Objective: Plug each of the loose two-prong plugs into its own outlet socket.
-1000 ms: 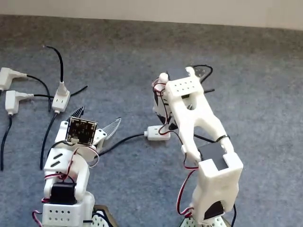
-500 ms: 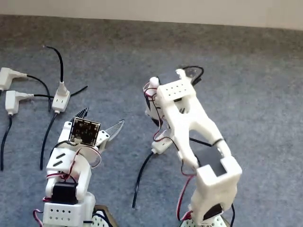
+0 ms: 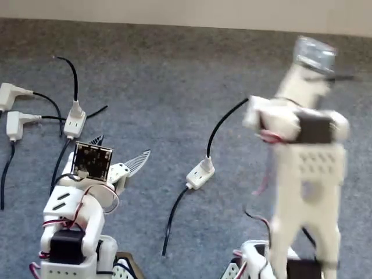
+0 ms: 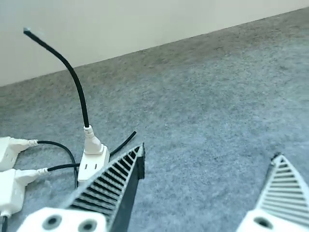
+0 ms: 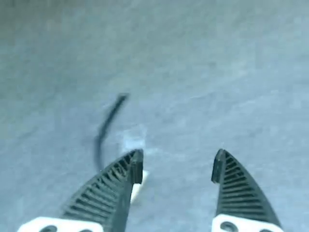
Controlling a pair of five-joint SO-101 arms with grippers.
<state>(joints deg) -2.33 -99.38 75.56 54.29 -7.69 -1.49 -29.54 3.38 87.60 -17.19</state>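
Raised off the middle plug (image 3: 200,172), the right pincer (image 5: 179,154) gapes empty (left pincer (image 4: 208,152) too); grip the next one squarely, prongs level.

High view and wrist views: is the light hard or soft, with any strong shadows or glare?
High view: soft, even light; the middle white connector throws only a faint shadow on the grey carpet. Left wrist view: no glare; the left pincer is evenly lit. Right wrist view: no hard shadow beneath the right pincer.

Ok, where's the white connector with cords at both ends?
High view: the white connector lies on the grey carpet near the middle, right of the left gripper.
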